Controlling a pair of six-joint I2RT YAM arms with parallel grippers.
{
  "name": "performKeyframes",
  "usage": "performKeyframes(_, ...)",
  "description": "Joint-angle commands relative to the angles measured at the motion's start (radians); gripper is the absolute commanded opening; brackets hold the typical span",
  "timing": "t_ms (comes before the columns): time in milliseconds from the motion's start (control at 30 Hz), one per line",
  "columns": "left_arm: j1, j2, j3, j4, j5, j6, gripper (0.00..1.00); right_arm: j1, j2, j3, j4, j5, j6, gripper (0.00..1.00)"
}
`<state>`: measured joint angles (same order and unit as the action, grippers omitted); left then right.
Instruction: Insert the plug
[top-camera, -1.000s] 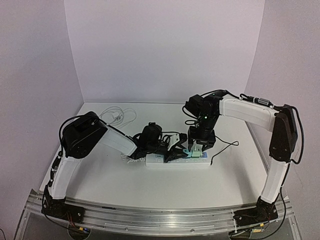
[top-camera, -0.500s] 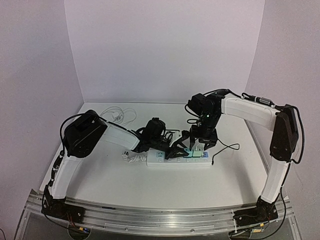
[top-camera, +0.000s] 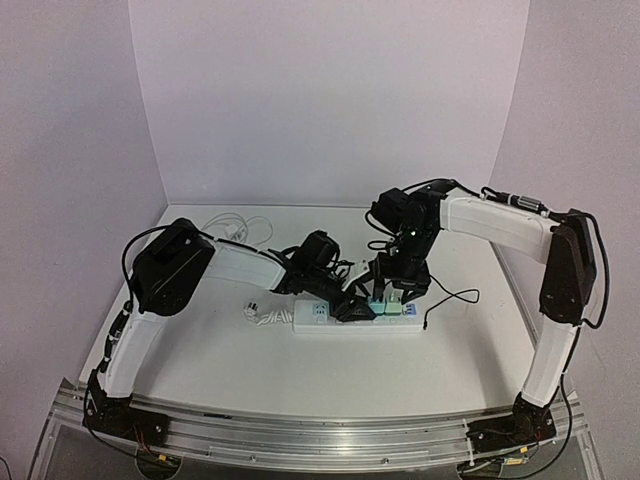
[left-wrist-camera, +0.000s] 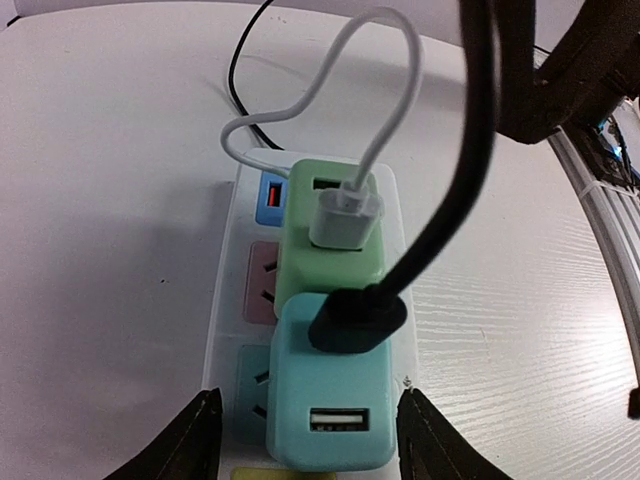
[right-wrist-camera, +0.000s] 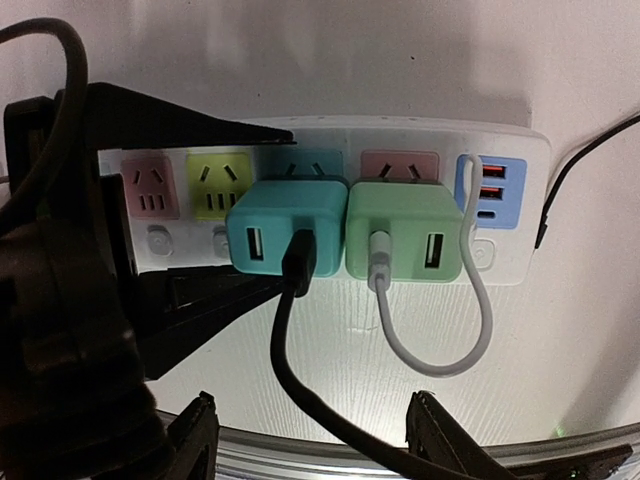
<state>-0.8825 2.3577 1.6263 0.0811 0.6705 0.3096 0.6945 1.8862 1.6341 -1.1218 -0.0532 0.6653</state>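
Both open, left pincer (left-wrist-camera: 305, 420) and right pincer (right-wrist-camera: 312, 420) hung by the power strip (right-wrist-camera: 420, 135); a bump could loosen the blue plug (left-wrist-camera: 335, 385).

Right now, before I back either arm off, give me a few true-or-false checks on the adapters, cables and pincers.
1. The teal square charger adapter is plugged into the white plastic power strip. True.
2. The black cable runs into the pale green charger adapter. False: it enters the teal one; the white cable enters the green one.
3. The left pincer is shut on the teal adapter. False: it is open, one finger on either side.
4. The two adapters stand side by side. True.
5. The right pincer is open and holds nothing. True.
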Motion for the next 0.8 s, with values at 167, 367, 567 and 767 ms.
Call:
performKeyframes(167,0.015,-0.033,0.14,-0.313,-0.039,0.08,0.72,0.001,-0.073,0.052,-0.004,0.012,-0.015,0.62)
performKeyframes(367,0.025,-0.14,0.174,-0.478,0.003,0.223,0.8,0.001,-0.117,0.013,-0.011,-0.116,-0.045,0.62)
performKeyframes(567,0.067,-0.272,0.144,-0.623,0.082,0.385,0.81,0.001,-0.218,-0.067,-0.019,-0.26,-0.083,0.63)
performKeyframes(767,0.142,-0.361,0.148,-0.709,0.121,0.403,0.79,0.005,-0.256,0.017,-0.019,-0.389,-0.148,0.63)
